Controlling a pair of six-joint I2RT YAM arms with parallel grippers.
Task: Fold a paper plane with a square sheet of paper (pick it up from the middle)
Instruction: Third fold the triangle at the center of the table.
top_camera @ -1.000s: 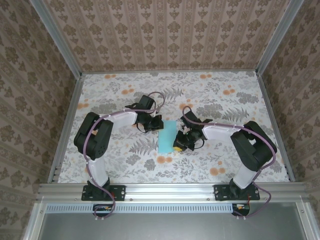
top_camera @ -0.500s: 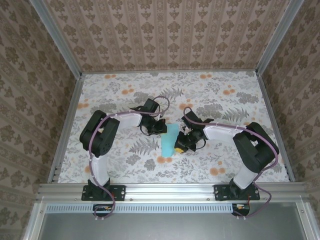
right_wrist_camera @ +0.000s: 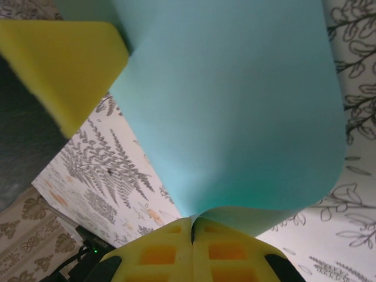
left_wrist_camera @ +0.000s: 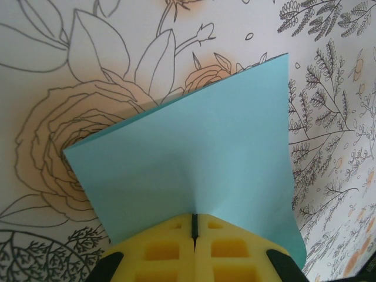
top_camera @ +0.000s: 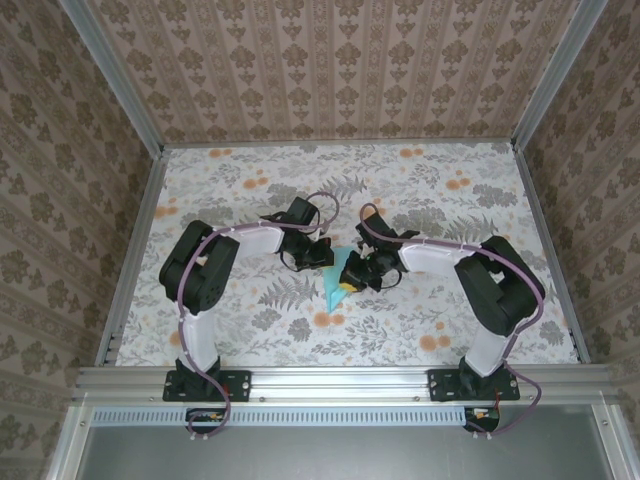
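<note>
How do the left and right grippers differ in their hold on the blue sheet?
Ahead of the left gripper the sheet fans out nearly flat; at the right gripper it curls over into a bend. From above, the left gripper sits farther from the arm bases than the right. Both have their fingers shut on the sheet.

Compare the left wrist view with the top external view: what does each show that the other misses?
Left wrist: the left gripper shut on the square sheet of paper at its edge, a crease rising from the pinch. Top external: the right gripper meeting the sheet from the opposite side. Shared: the turquoise sheet against the floral table.
</note>
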